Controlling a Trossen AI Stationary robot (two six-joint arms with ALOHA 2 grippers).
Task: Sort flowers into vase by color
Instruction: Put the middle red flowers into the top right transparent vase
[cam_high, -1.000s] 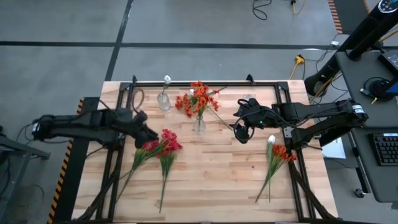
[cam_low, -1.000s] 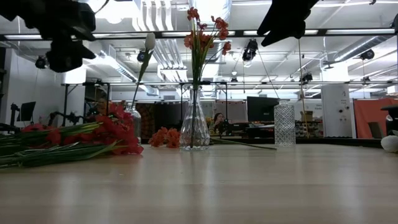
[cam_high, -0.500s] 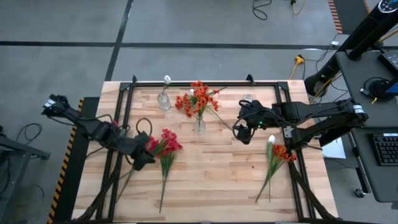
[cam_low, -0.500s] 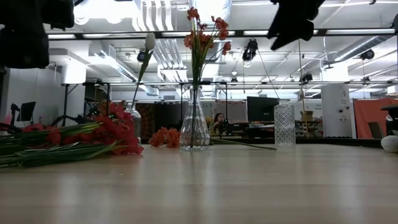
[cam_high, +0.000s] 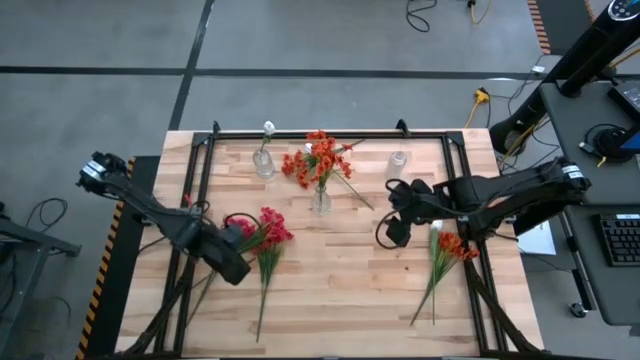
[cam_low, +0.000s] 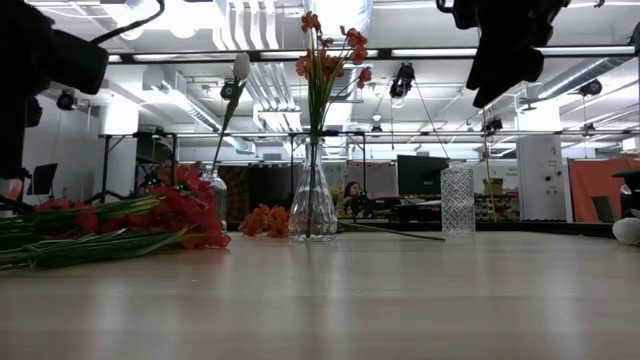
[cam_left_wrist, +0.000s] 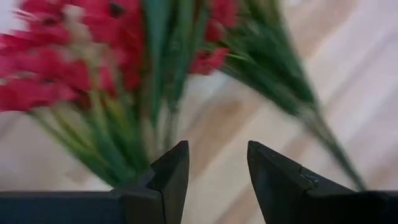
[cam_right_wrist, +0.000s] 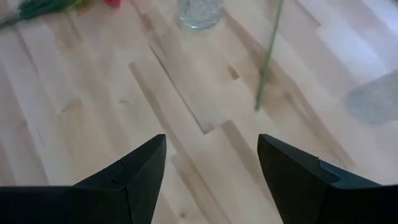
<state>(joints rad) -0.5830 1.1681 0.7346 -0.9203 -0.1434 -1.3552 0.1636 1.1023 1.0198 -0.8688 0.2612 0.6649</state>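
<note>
Two red flower sprays (cam_high: 268, 230) lie flat on the table's left half, stems toward the near edge. My left gripper (cam_high: 236, 266) hovers open just above their stems (cam_left_wrist: 155, 93), pointing steeply down, with nothing between its fingers. Orange flowers (cam_high: 322, 160) stand in the middle glass vase (cam_low: 312, 205). A white flower (cam_low: 240, 66) stands in the left vase (cam_high: 263, 162). One orange spray (cam_low: 265, 221) lies loose behind the middle vase, its stem (cam_right_wrist: 267, 62) on the wood. Orange and white flowers (cam_high: 447, 245) lie at the right. My right gripper (cam_high: 394, 232) hangs open above bare wood.
An empty cut-glass vase (cam_high: 398, 160) stands at the back right, also seen in the low view (cam_low: 457, 198). A black frame (cam_high: 330, 135) runs along the table's far edge and sides. Bare wood (cam_high: 350, 290) lies between the two flower groups.
My left gripper has swung toward the near edge and sunk, tipping from a shallow slant to steeply downward over the red sprays' stems. My right gripper has come a little toward the near edge and down. Both stay open; no flower has moved.
</note>
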